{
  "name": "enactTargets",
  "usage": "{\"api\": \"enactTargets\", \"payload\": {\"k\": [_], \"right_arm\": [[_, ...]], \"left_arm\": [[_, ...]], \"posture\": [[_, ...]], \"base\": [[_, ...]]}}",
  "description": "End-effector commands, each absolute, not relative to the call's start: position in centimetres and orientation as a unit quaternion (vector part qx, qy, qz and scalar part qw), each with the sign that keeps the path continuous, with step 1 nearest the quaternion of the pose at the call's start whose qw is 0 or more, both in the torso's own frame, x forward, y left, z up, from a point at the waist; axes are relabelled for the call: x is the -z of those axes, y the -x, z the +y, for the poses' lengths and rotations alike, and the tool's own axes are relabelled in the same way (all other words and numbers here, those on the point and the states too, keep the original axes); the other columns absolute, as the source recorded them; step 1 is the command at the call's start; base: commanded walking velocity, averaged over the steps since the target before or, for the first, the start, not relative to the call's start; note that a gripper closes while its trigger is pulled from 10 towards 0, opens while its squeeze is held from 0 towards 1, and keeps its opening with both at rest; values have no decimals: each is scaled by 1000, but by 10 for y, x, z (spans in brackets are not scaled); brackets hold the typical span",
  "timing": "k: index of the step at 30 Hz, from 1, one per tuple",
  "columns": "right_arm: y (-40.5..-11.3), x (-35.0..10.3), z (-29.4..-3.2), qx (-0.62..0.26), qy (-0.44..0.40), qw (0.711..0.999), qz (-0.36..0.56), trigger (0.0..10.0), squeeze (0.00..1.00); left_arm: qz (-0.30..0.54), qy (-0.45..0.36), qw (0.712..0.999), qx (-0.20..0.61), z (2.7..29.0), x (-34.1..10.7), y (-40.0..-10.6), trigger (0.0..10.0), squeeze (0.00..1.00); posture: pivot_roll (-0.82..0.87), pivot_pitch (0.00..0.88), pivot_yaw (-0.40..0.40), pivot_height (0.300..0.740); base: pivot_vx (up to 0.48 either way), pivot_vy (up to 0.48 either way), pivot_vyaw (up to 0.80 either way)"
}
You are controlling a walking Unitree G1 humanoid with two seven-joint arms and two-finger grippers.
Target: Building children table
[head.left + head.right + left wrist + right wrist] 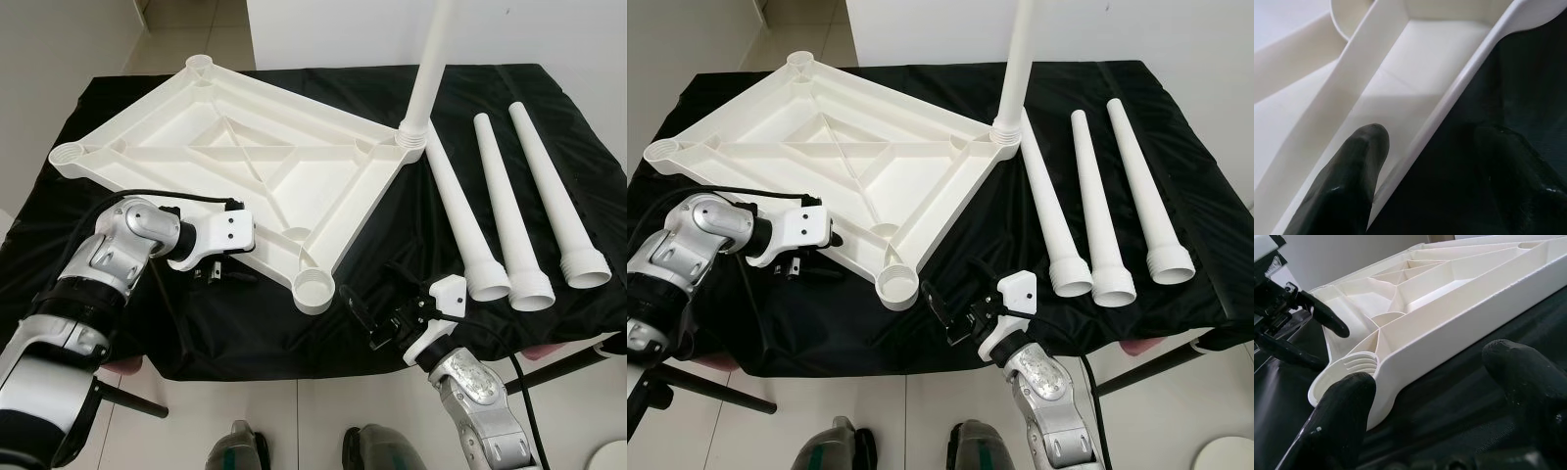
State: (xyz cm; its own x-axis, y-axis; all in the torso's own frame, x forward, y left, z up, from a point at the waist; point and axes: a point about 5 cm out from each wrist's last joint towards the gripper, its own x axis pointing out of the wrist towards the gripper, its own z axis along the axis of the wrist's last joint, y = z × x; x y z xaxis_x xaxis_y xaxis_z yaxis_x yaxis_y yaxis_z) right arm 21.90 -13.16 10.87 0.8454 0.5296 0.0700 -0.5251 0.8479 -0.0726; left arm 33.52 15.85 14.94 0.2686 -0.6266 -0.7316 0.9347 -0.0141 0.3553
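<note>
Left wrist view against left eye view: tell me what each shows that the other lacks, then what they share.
The left wrist view alone shows, close up, the left gripper open, one black finger inside the rim, the other outside over the black cloth. The left eye view alone shows three loose white plastic legs, one upright screwed-in leg and the open right gripper. Both show the upturned white plastic tabletop.

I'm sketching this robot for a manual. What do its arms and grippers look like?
Both arms are silver, jointed metal segments with black bands and thin black cables. Each wrist ends in a white plastic housing. The left gripper and right gripper each have two long, glossy black fingers.
</note>
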Motion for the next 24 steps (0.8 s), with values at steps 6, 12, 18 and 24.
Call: {"api": "enactTargets", "payload": {"k": [6,12,18,24], "right_arm": [[-216,-107,-130,-280,20,959,-36,10000,0],[-216,-107,-130,-278,21,960,-36,10000,0],[-215,-107,-130,-278,20,960,-34,10000,0],[-216,-107,-130,-279,20,959,-34,10000,0]], "left_arm": [[143,-449,744,474,162,-148,-349,6078,0],[139,-439,743,486,159,-149,-349,0,0],[137,-442,739,489,158,-149,-350,0,0],[138,-442,738,491,159,-149,-350,0,0]], "posture": [[-181,76,75,740],[-182,77,78,740],[-182,78,78,740],[-180,78,77,740]], "base": [[0,0,0],[0,0,0],[0,0,0],[0,0,0]]}}
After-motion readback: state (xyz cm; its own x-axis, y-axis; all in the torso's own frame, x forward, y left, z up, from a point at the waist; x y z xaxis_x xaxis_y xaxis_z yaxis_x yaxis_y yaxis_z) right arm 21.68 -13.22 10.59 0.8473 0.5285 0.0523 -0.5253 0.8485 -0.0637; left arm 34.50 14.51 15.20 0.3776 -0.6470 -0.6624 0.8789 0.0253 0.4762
